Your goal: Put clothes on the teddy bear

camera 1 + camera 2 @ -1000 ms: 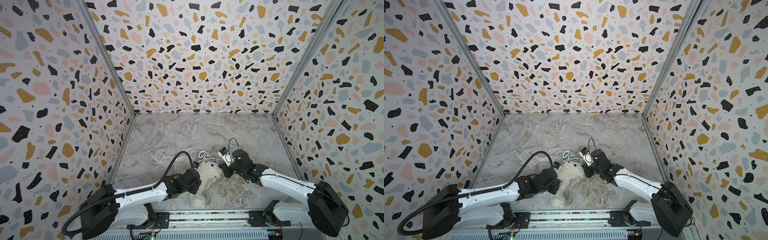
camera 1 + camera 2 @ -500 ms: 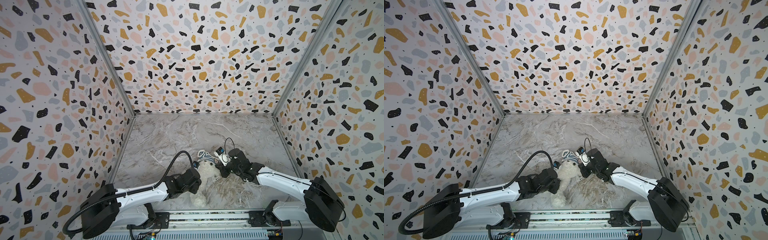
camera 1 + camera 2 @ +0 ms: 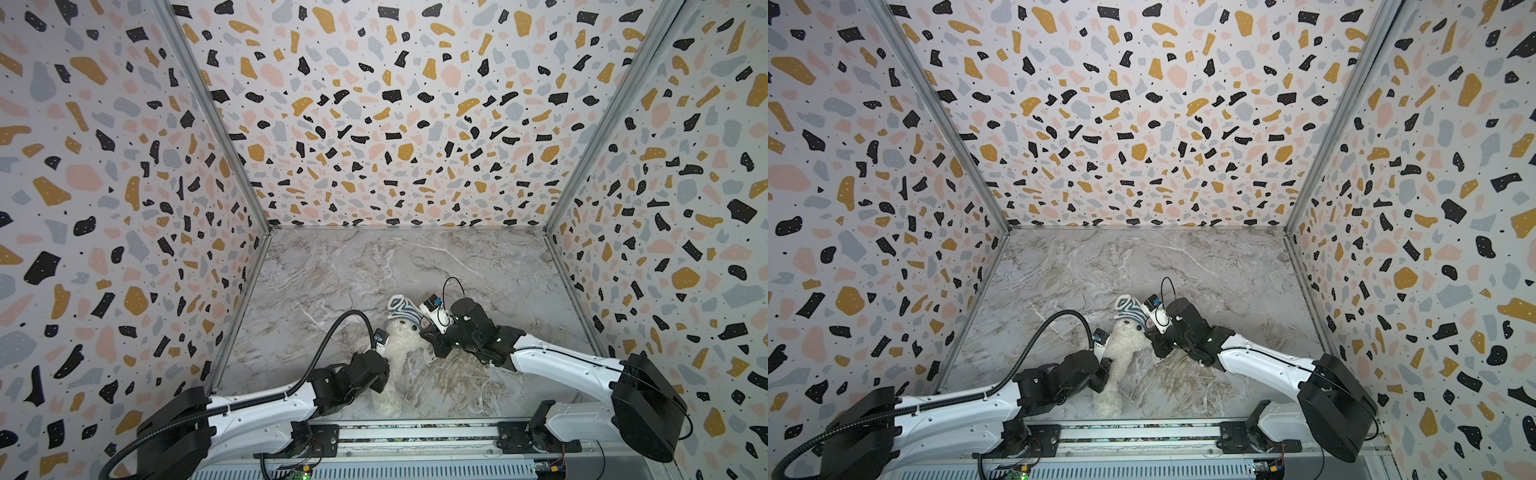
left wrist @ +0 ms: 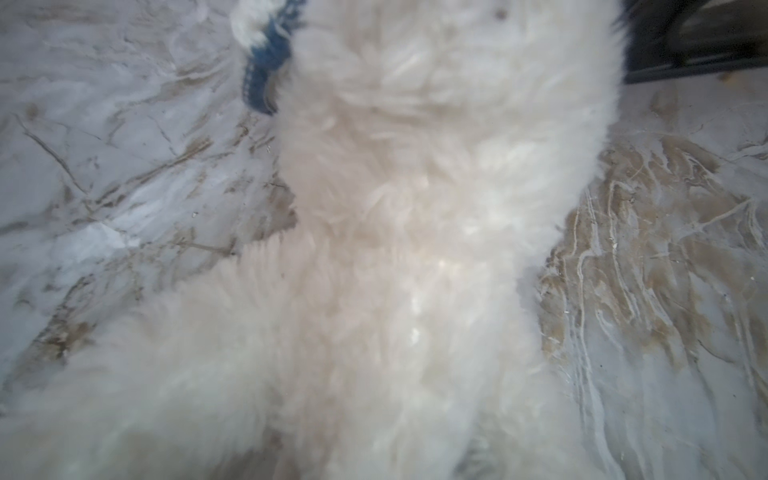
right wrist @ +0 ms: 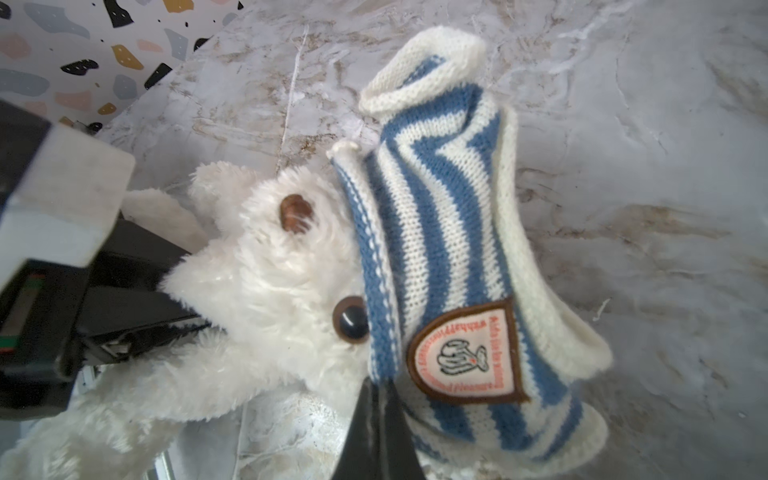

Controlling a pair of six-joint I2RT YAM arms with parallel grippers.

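Black jaws of the right gripper (image 5: 376,409) are pressed together on the blue hem of the striped shirt (image 5: 436,249), just beside its badge (image 5: 465,357). The left gripper (image 5: 191,291) has its jaws nipped into white fur at the side of the teddy bear (image 3: 401,347). The shirt sits over the top of the bear's head, down to its eyes. In both top views the bear lies face up on the marble worktop (image 3: 374,266), near the front edge, head toward the back wall.
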